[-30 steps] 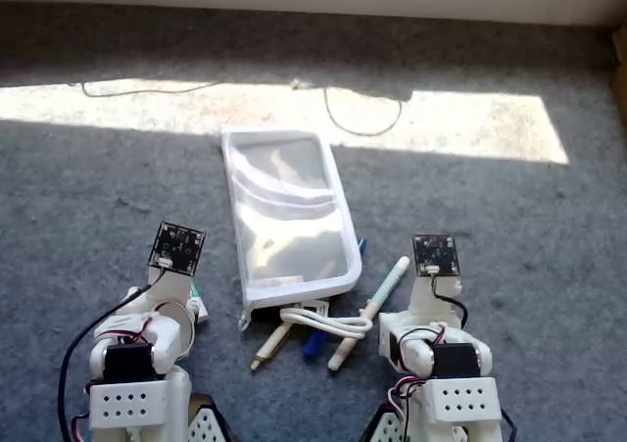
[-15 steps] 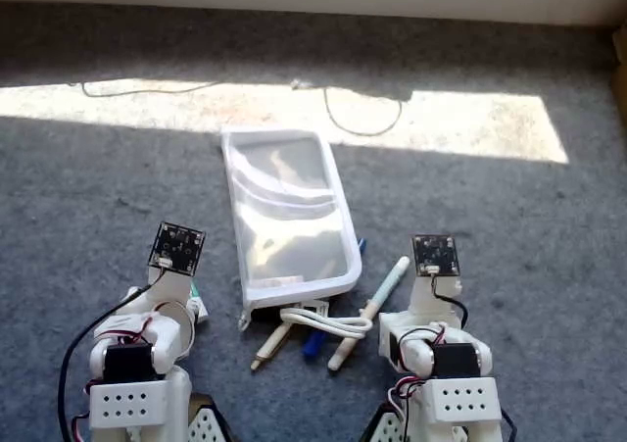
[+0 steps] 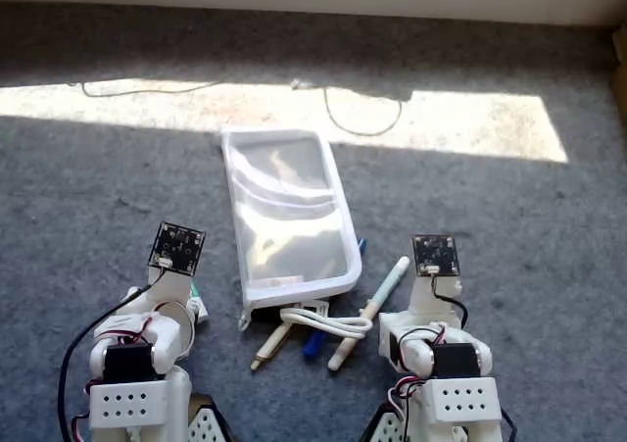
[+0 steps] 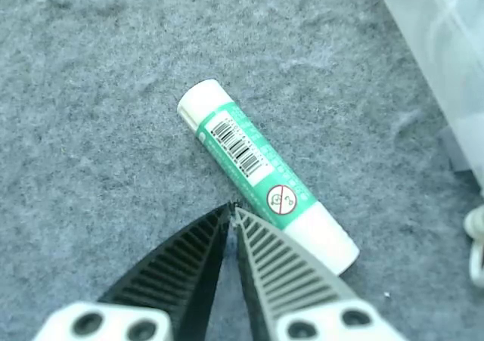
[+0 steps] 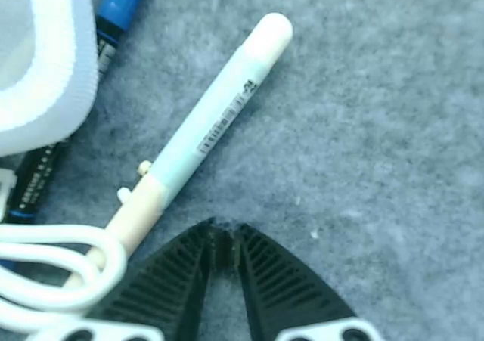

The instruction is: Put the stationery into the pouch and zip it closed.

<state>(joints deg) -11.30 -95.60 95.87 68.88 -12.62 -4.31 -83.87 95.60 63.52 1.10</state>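
While parked low over grey carpet (image 3: 529, 266): both grippers pinched together, holding nothing

Left gripper (image 4: 231, 207) just beside green glue stick (image 4: 257, 171). Next, clear pouch (image 3: 289, 217), flat, overlapping blue pen (image 5: 121, 1); white cord (image 3: 323, 321) looped over blue pen and pale pen (image 5: 204, 129). Right gripper (image 5: 225, 231) just beside pale pen.

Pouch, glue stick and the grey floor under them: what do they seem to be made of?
The pouch looks like soft translucent plastic, glossy, since it catches glare; its white edging may be fabric. The glue stick seems to be smooth hard plastic, white with a green printed wrap. The floor looks like short-pile grey carpet, fuzzy and matte.
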